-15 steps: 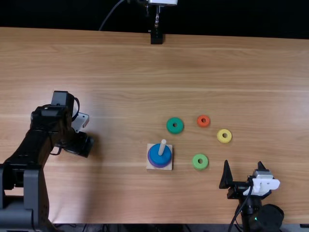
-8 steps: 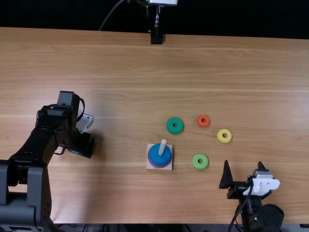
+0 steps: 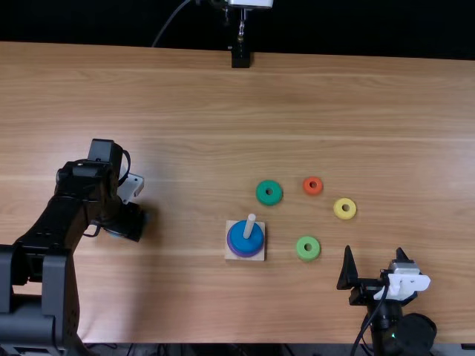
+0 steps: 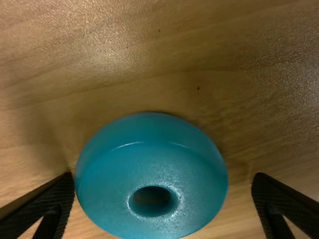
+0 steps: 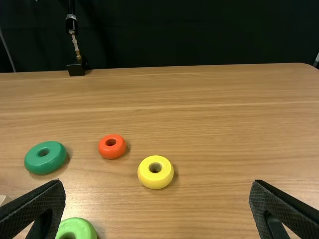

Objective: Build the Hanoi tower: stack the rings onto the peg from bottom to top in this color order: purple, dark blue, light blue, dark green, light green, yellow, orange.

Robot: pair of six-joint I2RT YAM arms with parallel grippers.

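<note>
My left gripper (image 3: 132, 224) is low over the table's left side. In the left wrist view, the left gripper (image 4: 163, 177) is open around the light blue ring (image 4: 107, 191), one finger right beside the ring, the other with a gap. The peg (image 3: 250, 222) stands on a square base (image 3: 231, 254), holding a purple ring (image 3: 231, 248) under a dark blue ring (image 3: 241, 239). My right gripper (image 3: 375, 252) is open and holds nothing; the right wrist view shows the right gripper (image 5: 157, 183) too. Loose rings: dark green (image 3: 269, 184), light green (image 3: 308, 256), yellow (image 3: 344, 213), orange (image 3: 312, 191).
The peg base stands between the two arms, with the loose rings to its right and beyond it. A black stand (image 3: 240, 58) is at the table's far edge (image 3: 356, 58). The light green ring (image 5: 76, 228) lies close to one right finger in the right wrist view.
The left arm has shifted slightly to the right over the table and was nearly still during the last half second. The right arm, peg and loose rings around it are unmoved.
</note>
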